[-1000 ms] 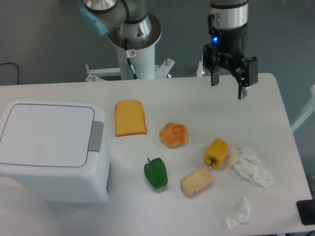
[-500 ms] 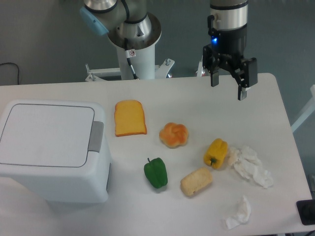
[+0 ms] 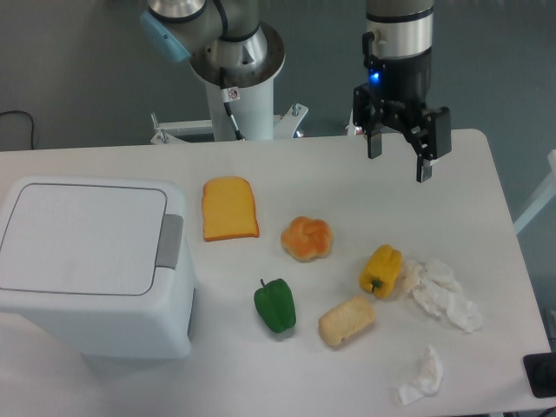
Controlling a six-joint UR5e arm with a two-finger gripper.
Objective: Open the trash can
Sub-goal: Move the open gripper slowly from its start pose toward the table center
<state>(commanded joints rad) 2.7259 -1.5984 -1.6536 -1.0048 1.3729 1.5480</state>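
Pincer: the black two-finger pincer (image 3: 399, 162) is hanging from the arm above the far right part of the counter, fingers pointing down, spread wide apart and gripping nothing.
Arm: the silver and black wrist above the pincer is showing a small blue light; the arm's base column (image 3: 236, 82) is standing behind the counter's far edge, left of the pincer.
Trash can: the large white trash can (image 3: 94, 265) is sitting at the left end of the counter, well apart from the pincer. Its flat lid is lying closed, and the grey push tab (image 3: 169, 241) is facing right, toward the food.
Counter: the white counter (image 3: 330, 178) is carrying everything in the scene.
Toast: an orange-yellow slice of toast (image 3: 229, 208) is lying flat just right of the trash can.
Bun: a round golden bun (image 3: 307, 238) is sitting near the middle of the counter, right of the toast.
Green pepper: a green pepper (image 3: 275, 305) is lying in front of the bun, toward the near edge.
Bread roll: a pale oblong bread roll (image 3: 347, 320) is lying right of the green pepper.
Yellow pepper: a yellow pepper (image 3: 381, 270) is sitting beyond the bread roll, touching crumpled paper.
Paper: a crumpled white tissue (image 3: 445, 293) is lying at the right, and a smaller wad (image 3: 423, 376) is lying near the front right corner.
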